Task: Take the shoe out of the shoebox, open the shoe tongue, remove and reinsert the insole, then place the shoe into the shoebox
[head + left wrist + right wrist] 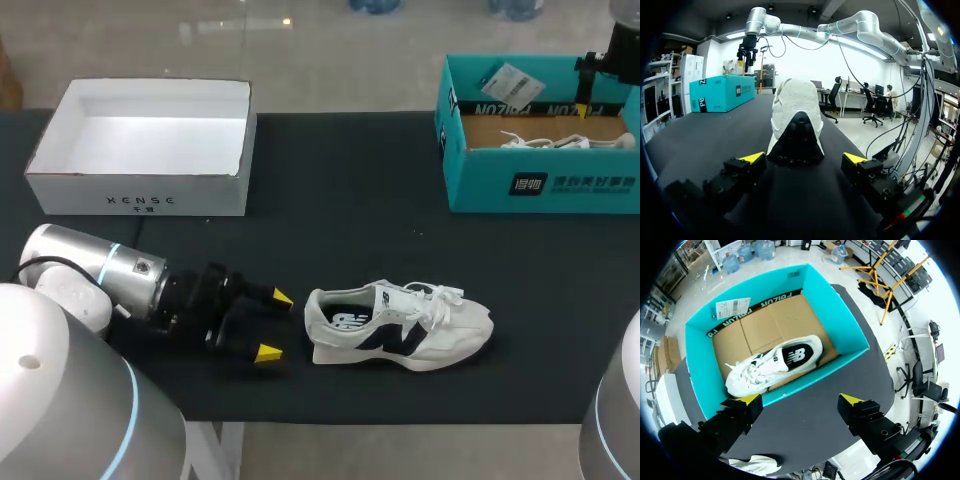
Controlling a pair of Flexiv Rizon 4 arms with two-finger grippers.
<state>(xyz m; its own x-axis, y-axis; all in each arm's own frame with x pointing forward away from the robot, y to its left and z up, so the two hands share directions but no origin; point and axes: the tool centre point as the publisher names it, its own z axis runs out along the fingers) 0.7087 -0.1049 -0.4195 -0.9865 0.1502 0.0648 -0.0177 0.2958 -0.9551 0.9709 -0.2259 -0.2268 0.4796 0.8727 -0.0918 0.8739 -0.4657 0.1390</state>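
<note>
Table [350, 408] edge near shoe [400, 325]

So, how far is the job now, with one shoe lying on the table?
Done: one shoe is out, on the table. In hand: nothing is gripped; the left claw open behind its heel, the right claw open above the teal shoebox, where a second shoe lies. To do, apparently: opening it, the insole out and in, boxing it again.

Black table [350, 200] bears sneaker [400, 325], white box [140, 200], teal shoebox [545, 185].
</note>
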